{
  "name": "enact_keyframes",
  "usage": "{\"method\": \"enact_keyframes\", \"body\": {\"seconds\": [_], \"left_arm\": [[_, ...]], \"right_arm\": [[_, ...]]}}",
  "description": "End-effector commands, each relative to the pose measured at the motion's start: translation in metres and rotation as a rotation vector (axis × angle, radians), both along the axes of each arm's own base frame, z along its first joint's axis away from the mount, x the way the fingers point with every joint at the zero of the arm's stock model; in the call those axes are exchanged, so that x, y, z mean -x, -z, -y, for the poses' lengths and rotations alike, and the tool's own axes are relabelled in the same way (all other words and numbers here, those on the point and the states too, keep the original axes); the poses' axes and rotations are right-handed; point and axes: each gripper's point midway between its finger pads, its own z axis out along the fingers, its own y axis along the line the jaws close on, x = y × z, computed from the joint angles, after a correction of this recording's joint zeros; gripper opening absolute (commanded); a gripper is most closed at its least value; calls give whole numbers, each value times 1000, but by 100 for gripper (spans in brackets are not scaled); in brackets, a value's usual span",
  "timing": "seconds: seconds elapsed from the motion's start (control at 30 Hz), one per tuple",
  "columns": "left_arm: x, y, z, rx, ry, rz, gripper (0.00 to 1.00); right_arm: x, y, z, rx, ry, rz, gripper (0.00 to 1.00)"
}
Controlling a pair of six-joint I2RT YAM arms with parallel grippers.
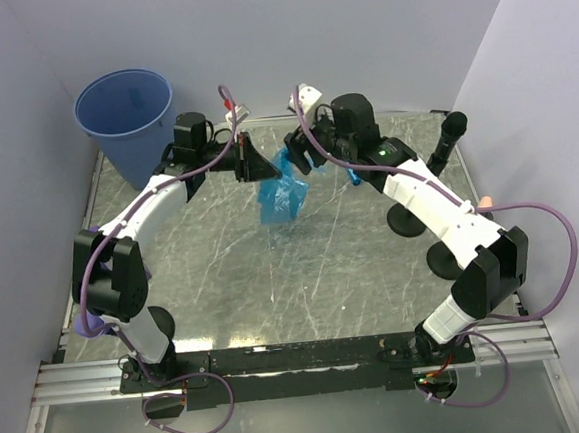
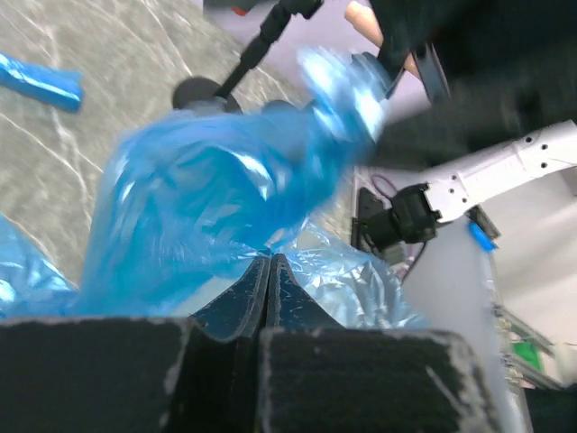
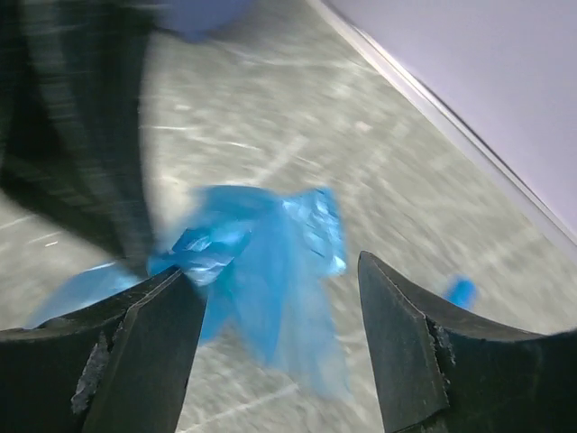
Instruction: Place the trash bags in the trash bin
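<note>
The blue trash bag is pinched in the left gripper. The right gripper is spread, holding nothing. The bag should be carried fully over the trash bin before release.

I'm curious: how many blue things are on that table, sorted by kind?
Bin: 1
Loose bag: 1
Rolled bag: 1
Total: 3
</note>
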Motion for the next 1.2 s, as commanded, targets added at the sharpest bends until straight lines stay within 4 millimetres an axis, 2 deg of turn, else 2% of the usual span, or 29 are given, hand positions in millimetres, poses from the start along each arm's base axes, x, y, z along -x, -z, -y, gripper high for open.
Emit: {"method": "enact_keyframes", "body": {"seconds": [0.0,0.13,0.2,0.27,0.33,0.43,0.53,0.67,0.8,0.87,1.0,1.17], "left_arm": [[13,-29,-5,60,39,64,1],[7,-34,-7,90,5,54,1],[5,-37,-7,100,-4,55,1],[4,-39,-8,104,-19,65,1],[4,-41,-9,113,-32,78,1],[6,-40,-9,125,-21,61,1],[10,-41,-9,130,-7,69,1],[16,-43,-10,127,11,85,1],[21,-44,-11,128,16,95,1],[24,-44,-12,131,22,93,1],[22,-41,-13,113,7,97,1],[22,-35,-15,89,-5,93,1]], "right_arm": [[-8,-35,42,-22,202,44,72],[15,-30,41,-46,129,-30,61],[34,-26,30,-72,30,-89,45],[51,-21,24,-90,-53,-137,38],[66,-15,14,-137,-136,-199,39],[83,-12,-3,-215,-262,-286,53],[78,-11,-14,-268,-278,-325,61],[57,-9,-21,-276,-251,-333,61],[49,-12,-27,-284,-266,-328,61],[49,-10,-30,-289,-287,-331,54],[52,-12,-32,-312,-301,-346,26],[51,-14,-16,-310,-273,-326,8]]}}
